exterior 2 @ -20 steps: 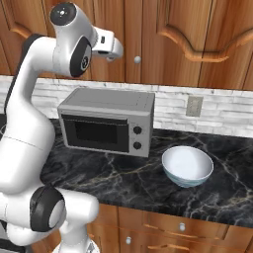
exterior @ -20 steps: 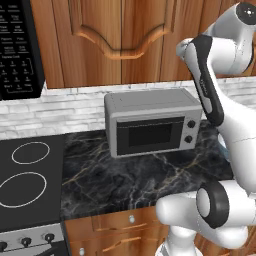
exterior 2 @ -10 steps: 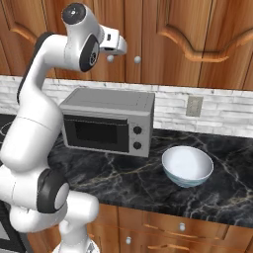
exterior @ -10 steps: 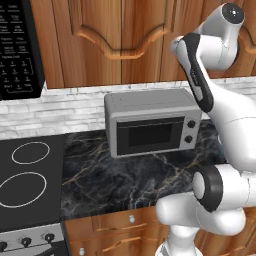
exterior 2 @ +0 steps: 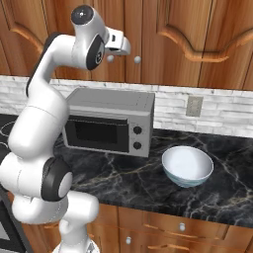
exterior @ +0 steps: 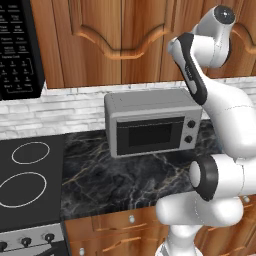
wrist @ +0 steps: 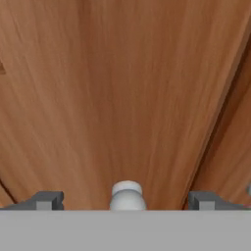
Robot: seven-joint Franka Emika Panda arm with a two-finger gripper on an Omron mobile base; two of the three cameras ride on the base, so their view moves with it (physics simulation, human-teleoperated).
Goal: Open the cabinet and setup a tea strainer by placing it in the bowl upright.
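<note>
The gripper (wrist: 126, 202) is spread wide, nothing between its fingers, and in the hand view the two dark fingertips (wrist: 46, 200) stand on either side of a round silver knob (wrist: 127, 195) without touching it. That knob sits on the reddish-brown cabinet (wrist: 108, 98), whose door is shut. From the right base view, the hand is raised high against the cabinet (exterior 2: 197, 34), right by two knobs (exterior 2: 137, 60) at the doors' meeting edge. Below it stands a grey microwave (exterior 2: 109, 120) on the dark marble counter (exterior 2: 148, 185), back against the brick wall. Right of the microwave, a little apart, rests the white bowl (exterior 2: 188, 165), upright and empty. In the left base view a black cooktop (exterior: 27, 180) lies left of the microwave (exterior: 152, 127).
</note>
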